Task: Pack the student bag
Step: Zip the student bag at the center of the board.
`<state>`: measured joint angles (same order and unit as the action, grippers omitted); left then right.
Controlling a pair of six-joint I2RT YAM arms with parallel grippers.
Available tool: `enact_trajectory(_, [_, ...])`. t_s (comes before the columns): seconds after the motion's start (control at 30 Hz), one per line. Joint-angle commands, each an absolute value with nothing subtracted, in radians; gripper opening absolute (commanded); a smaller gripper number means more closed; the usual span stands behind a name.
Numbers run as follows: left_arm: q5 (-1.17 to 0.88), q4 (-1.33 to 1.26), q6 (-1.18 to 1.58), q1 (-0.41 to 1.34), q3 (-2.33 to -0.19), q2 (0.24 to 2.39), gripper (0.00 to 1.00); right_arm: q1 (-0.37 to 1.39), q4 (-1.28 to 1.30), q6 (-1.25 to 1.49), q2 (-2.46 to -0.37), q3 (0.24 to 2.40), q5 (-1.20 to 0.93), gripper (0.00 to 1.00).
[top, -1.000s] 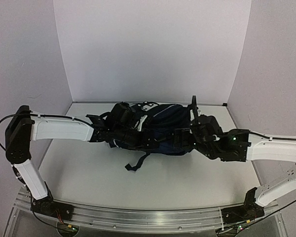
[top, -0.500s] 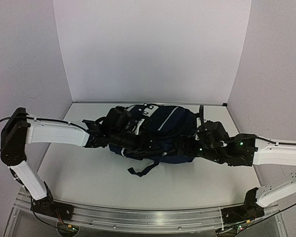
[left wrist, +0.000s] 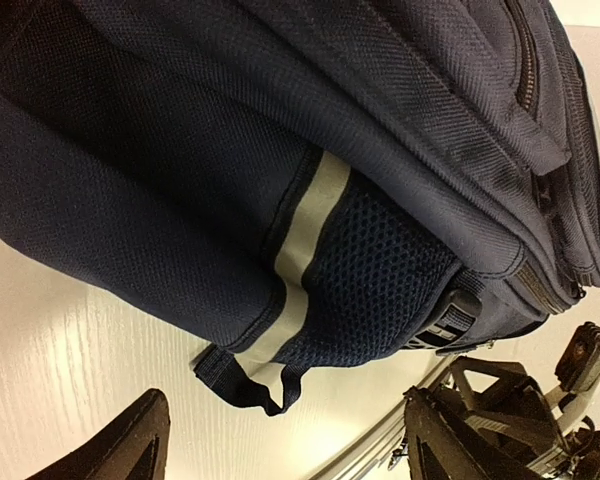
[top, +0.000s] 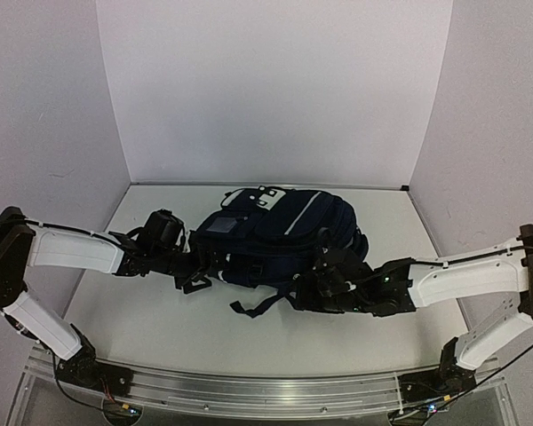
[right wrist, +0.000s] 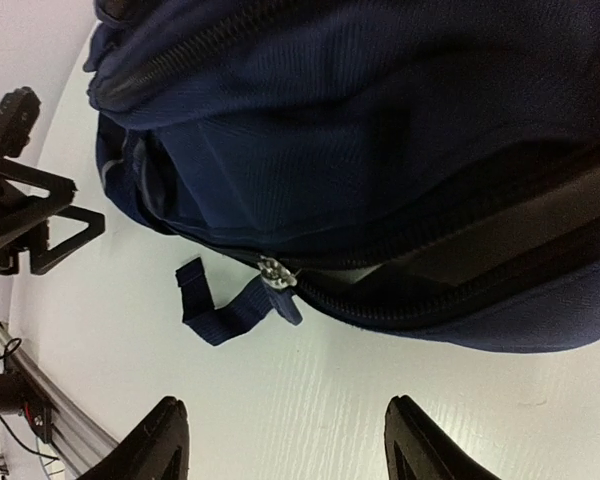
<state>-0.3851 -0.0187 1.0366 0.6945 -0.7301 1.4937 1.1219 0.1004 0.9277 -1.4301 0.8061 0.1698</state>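
One view, right wrist, shows the student bag (right wrist: 380, 120) zipper pull (right wrist: 272, 272).

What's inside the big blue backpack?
The backpack is still partly unzipped. Beside the zipper pull, a wide gap shows only darkness; fabric covers whatever is inside.

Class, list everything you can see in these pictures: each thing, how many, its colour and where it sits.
navy blue striped fabric backpack: one, navy with pale stripes, lying mid-table
loose webbing strap: one, navy, trailing from the backpack's near side
flat table: one, white, under everything
metal rail: one, silver, near edge
left arm: one, white and black; left fingers open
right arm: one, white and black; right fingers open
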Motion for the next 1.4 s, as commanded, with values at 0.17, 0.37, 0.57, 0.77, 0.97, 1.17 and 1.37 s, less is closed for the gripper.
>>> enact_trajectory(0.17, [-0.433,-0.226,1.094,0.626,-0.706,1.588,0.74,1.136,0.058,0.963,-1.605,0.95,0.298,0.53])
enact_trajectory(0.37, [-0.452,-0.202,1.061,0.614,-0.749,1.641,0.73,1.136,0.075,1.01,-1.671,0.992,0.354,0.39])
enact_trajectory(0.57, [-0.463,-0.206,1.046,0.607,-0.777,1.7,0.57,1.136,0.12,1.041,-1.702,1.027,0.422,0.28])
enact_trajectory(0.77, [-0.442,-0.215,1.053,0.597,-0.79,1.733,0.32,1.136,0.147,1.041,-1.705,1.041,0.449,0.06])
enact_trajectory(0.97, [-0.41,-0.331,1.091,0.549,-0.771,1.762,0.0,1.135,0.221,1.032,-1.655,1.056,0.422,0.0])
enact_trajectory(1.17, [-0.398,-0.345,1.056,0.442,-0.804,1.788,0.0,1.124,0.269,1.021,-1.557,1.036,0.324,0.0])
enact_trajectory(1.37, [-0.406,-0.327,0.932,0.292,-0.884,1.851,0.0,1.036,0.273,0.967,-1.515,1.035,0.089,0.0])
